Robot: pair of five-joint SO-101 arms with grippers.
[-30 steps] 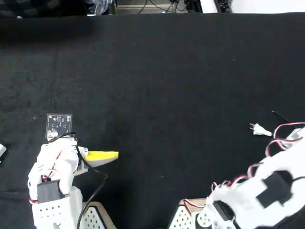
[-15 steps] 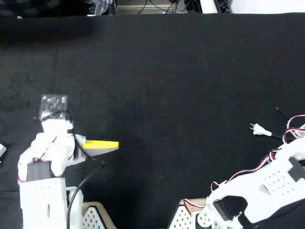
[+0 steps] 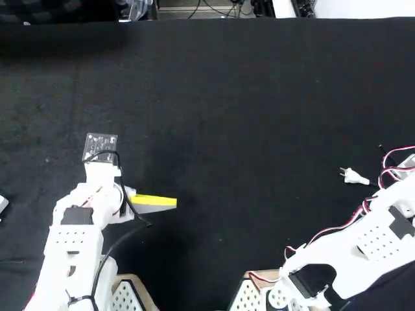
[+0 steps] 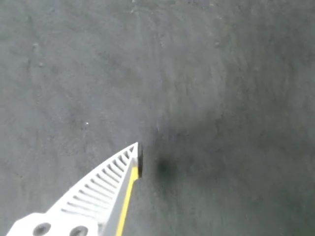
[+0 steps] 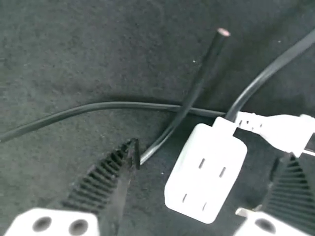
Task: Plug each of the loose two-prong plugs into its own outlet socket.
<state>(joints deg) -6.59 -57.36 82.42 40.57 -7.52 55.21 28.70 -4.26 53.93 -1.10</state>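
1. Both arms are shifting against the earlier frames. The left arm [image 3: 74, 240] is swinging its wrist out over the black cloth-covered table [image 3: 246, 110] and then a little toward the middle. The right arm [image 3: 376, 243] is reaching out toward the outlet block.
2. We are judging the right arm's move to be the useful one. It is bringing the right gripper [image 5: 210, 152] over the white rectangular plastic outlet block [image 5: 204, 182], so we are calling this an approach, with no plugging begun.
3. We are seeing the right gripper's dark ribbed fingers [image 5: 115, 172] spread wide, one on each side of the outlet block and grasping nothing.
4. The left gripper [image 3: 154, 203], white with a yellow strip, is hanging over bare cloth. Its fingers are standing wide open, with nothing between them.
5. The small white two-prong plug [image 3: 350, 175] is lying on the table where it lay before, near the right arm, untouched and with its prongs pointing toward the middle.
6. Nothing is serving as a receptacle except the outlet block, and both pairs of its slots are standing empty. A white moulded plug body [image 5: 278, 132] on a dark cord is lying just beside the block's corner, but we cannot make out its prongs. Thin black cables [image 5: 147, 105] are crossing one another close by.
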